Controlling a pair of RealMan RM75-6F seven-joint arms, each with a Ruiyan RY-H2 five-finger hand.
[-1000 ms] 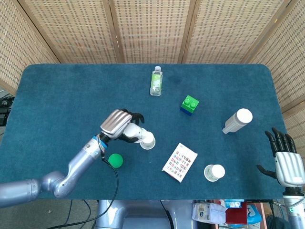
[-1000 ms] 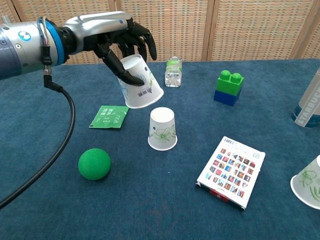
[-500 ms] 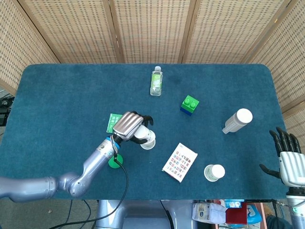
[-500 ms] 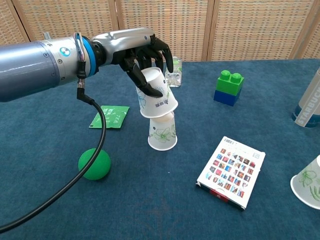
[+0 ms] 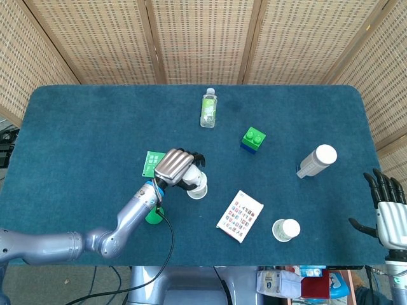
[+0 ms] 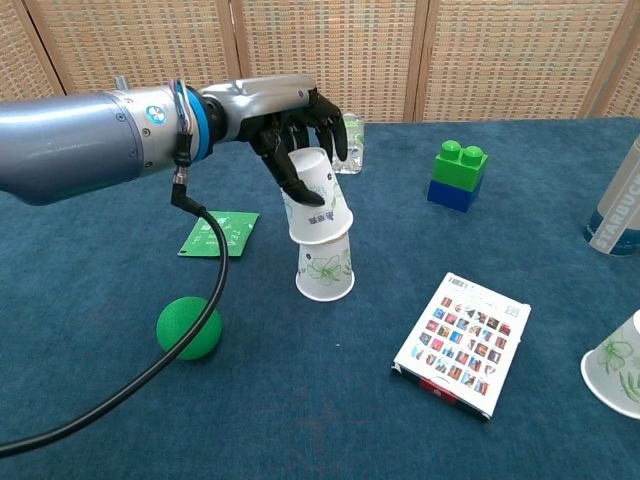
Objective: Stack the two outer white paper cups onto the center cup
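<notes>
**One cup going on, one cup still waiting**

Half the job at most is in hand. On the blue table [image 6: 90,400], the left hand [image 6: 290,130] grasps an upturned white cup [image 6: 318,205] and has it tilted over the center cup [image 6: 324,268], its rim partly down over that cup's top. It is not seated square and the fingers are wrapped round it, so I judge the first stack unfinished: it needs straightening, pushing down and letting go.

The right hand [image 5: 389,213] hangs off the table's near right corner, fingers spread and holding nothing. The other outer cup [image 5: 285,229] stands untouched on the table near that hand, well apart from the center cup, with the patterned card box [image 6: 462,343] lying between them. That whole second stack is left to do.
</notes>
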